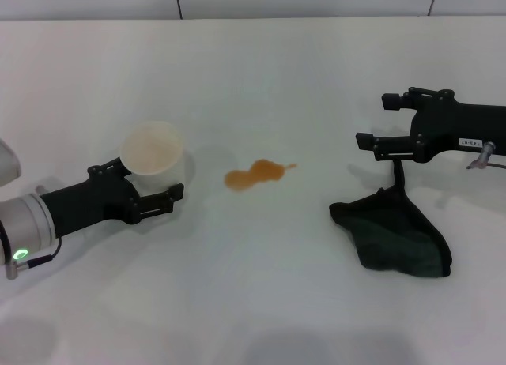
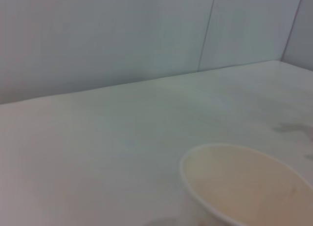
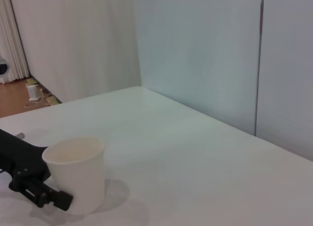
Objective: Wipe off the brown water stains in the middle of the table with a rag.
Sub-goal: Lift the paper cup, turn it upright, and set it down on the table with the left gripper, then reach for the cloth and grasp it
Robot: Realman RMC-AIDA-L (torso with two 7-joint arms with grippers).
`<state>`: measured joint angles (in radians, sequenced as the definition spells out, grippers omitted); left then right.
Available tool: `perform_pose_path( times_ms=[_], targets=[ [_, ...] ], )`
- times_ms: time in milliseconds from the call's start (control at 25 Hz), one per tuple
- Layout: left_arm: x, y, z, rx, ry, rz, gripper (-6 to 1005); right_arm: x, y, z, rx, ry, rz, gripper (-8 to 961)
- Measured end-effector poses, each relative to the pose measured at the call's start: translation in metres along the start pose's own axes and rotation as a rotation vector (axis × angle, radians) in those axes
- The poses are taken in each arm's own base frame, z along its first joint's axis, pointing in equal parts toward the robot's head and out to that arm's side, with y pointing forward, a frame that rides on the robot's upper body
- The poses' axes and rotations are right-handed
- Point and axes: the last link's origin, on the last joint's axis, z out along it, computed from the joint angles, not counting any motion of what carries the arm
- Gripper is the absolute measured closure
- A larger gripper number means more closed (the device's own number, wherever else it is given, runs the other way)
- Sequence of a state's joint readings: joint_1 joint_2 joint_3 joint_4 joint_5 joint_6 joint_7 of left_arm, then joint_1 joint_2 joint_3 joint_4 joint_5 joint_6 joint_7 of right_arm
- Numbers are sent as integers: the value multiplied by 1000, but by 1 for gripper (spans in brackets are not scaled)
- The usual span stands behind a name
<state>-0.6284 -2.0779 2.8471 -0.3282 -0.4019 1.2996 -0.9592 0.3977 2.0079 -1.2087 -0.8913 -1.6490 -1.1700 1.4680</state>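
The rag point(image 1: 393, 235) is a dark, soft cloth, and it lies in a loose heap on the table point(image 1: 261, 302), with one corner pulled up into a thin peak. It looks light and floppy, so it will bend and drag when it is moved, and it will not break or slip away. The right gripper point(image 1: 378, 121) hangs right above that peak, and the raised corner reaches up toward its fingers. The two fingers are spread wide with a clear gap between them, so they hold nothing, and the peak seems to sit just under the gap, but I cannot tell if it touches them. The best place to grab looks like that raised peak or a thick fold near it, because a flat edge would be hard to pinch off the table. The brown water stains point(image 1: 254, 174) make a small orange-brown puddle, well away from these fingers, out past their tips toward the other arm. It is thin liquid, so a soft cloth should soak it up with a gentle push. On the far side of the puddle, the left gripper point(image 1: 152, 185) has its fingers on both sides of a white cup point(image 1: 153, 157), but it is open and does not hold the cup.
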Motion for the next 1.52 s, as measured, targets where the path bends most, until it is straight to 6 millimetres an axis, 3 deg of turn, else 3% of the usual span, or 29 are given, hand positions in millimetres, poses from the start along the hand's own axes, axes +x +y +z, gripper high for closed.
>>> perform_pose_path(
  times_ms=[1320, 1520],
  targets=[
    [26, -16, -46, -88, -124, -108, 131, -1, -1, 1, 7, 1, -3, 83],
    [32, -14, -67, -119, -147, -144, 131, 0, -1, 0, 7, 2, -3, 83]
  ],
)
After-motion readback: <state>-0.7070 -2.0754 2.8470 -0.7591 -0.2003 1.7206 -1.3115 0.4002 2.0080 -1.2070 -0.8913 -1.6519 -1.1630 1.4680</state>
